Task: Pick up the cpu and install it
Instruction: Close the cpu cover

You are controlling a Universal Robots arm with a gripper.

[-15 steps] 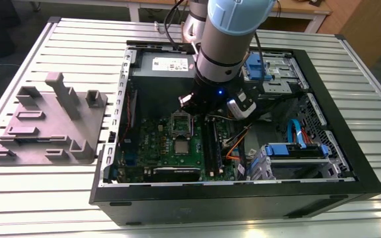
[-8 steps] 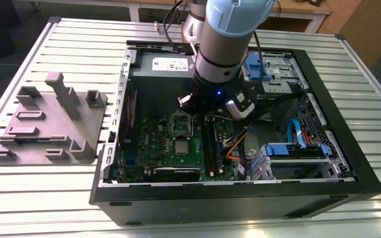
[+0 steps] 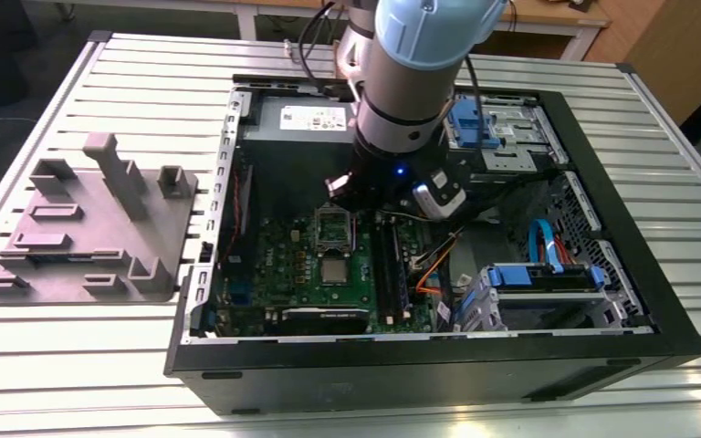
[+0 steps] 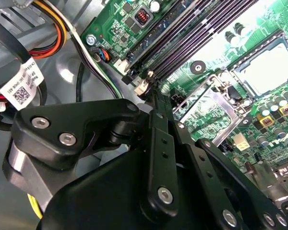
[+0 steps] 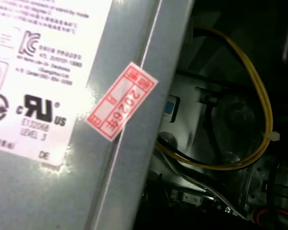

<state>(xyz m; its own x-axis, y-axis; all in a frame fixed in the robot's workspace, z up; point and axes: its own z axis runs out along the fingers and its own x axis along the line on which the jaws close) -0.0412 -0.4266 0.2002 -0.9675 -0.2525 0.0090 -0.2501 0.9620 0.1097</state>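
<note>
Pincer [image 4: 151,86] hangs inside the case [image 3: 448,374], low over the board [image 3: 289,265], by the far end of the memory slots [image 3: 387,260]. It is fully shut; its black linkage is seen side-on, and I can make out nothing held. The socket's open metal frame sits just beside it, toward the exterior view's left. The cpu [image 3: 335,271] lies flat in the socket just past that frame, nearer the exterior view's bottom edge and apart from the pincer. It's square, so it has no long axis, and its edges run with the board's. The arm [image 3: 405,82] covers the pincer's tip in the exterior view, and glare whitens the board in the second wrist view, so whether the cpu lies loose or seated is hard to judge.
</note>
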